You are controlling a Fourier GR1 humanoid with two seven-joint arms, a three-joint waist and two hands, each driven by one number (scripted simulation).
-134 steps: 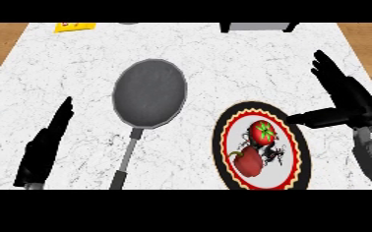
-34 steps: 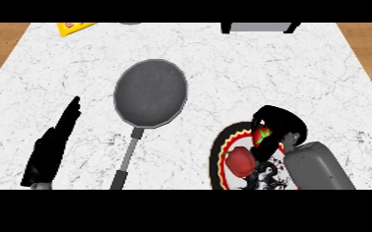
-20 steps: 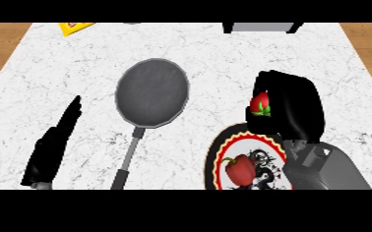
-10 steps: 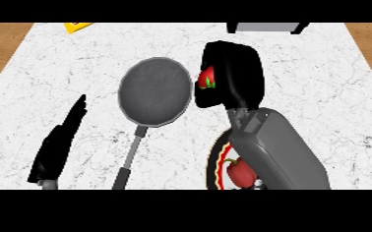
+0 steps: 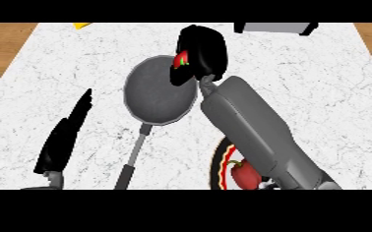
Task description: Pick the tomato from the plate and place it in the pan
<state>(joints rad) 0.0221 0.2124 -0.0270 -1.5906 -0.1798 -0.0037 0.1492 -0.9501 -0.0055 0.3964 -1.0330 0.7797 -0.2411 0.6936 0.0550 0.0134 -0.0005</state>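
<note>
**Hand over the pan rim, release comes next**

Right hand [image 5: 203, 54] has its fingers curled round the tomato [image 5: 181, 60], just above the pan [image 5: 158, 91]'s right edge. I'd carry it further left over the pan's middle, lower, then uncurl. Left hand [image 5: 64, 137] is held open, edge-on, left of the pan.

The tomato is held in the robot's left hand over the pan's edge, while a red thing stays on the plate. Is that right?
Not quite: the hand is wrong. The head view shows the tomato in the right hand, curled round it over the pan's right edge. The left hand rests open at the view's left, holding nothing. A red thing does lie on the plate.
</note>
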